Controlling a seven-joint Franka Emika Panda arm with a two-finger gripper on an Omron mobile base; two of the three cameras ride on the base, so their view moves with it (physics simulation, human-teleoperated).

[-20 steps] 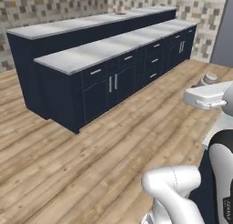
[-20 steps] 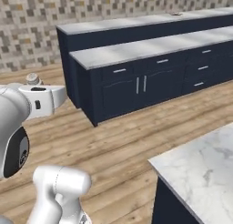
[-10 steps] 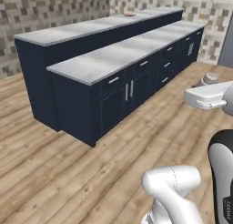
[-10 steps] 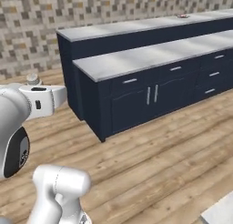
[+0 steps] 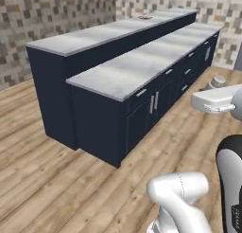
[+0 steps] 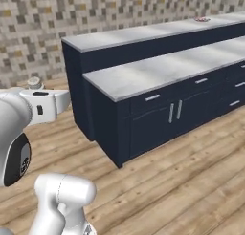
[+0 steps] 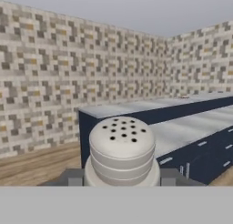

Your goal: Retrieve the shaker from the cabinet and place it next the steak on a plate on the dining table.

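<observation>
The shaker (image 7: 122,150), a pale cylinder with a holed round cap, sits upright between my gripper's (image 7: 122,178) two grey fingertips (image 7: 73,177), which are shut on it. Its cap pokes up behind the white hand in the left base view (image 5: 218,80) and in the right base view (image 6: 33,82). The dining table (image 5: 90,38), a long marble-topped navy counter, stretches ahead. Far along its raised top lies the plate with the reddish steak (image 5: 145,17), also small in the right base view (image 6: 202,19). The cabinet is out of view.
A lower marble counter (image 5: 142,68) with navy drawers and silver handles (image 6: 174,111) runs along the near side of the dining table. Wooden floor (image 5: 52,184) lies between me and it. Mosaic tile walls (image 6: 95,12) stand behind.
Both base views have shifted: the counter looks closer and larger and has swung across the picture, so the base has moved. The hand keeps its pose with the shaker in its grip.
</observation>
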